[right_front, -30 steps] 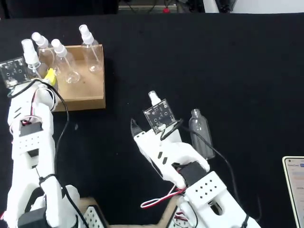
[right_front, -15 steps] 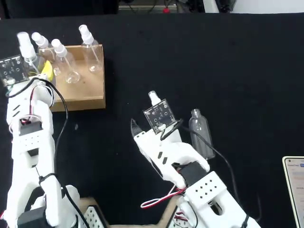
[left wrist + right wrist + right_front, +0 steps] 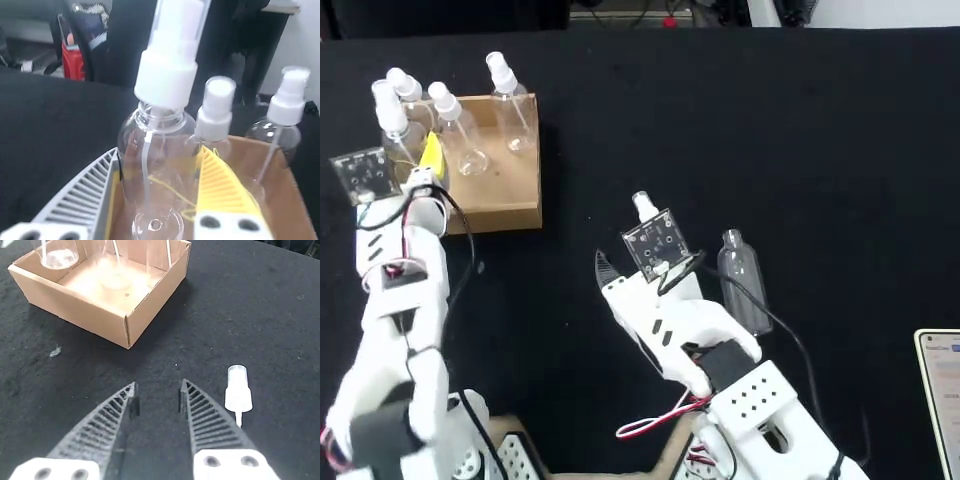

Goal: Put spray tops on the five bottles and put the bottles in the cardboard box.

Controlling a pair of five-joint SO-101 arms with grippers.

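Note:
My left gripper (image 3: pixel 413 160) (image 3: pixel 157 155) is shut on a clear bottle (image 3: pixel 392 125) (image 3: pixel 152 165) with a white spray top, held upright over the left end of the cardboard box (image 3: pixel 510 190) (image 3: pixel 285 200). Three more capped bottles (image 3: pixel 460 135) (image 3: pixel 215 115) stand in the box. An uncapped bottle (image 3: pixel 742 280) lies on the table to the right of my right arm. A loose spray top (image 3: pixel 642 205) (image 3: pixel 237 395) lies just beside my right gripper (image 3: pixel 623 252) (image 3: pixel 157 390). That gripper is open, low over the black table, with nothing between its fingers.
Black cloth covers the table. A phone (image 3: pixel 940 390) lies at the right edge. The near wall of the cardboard box (image 3: pixel 80 310) stands a short way ahead of the right gripper, with open cloth between them.
My left gripper moved the bottle only slightly, keeping it over the box's left end. The right arm has stayed still.

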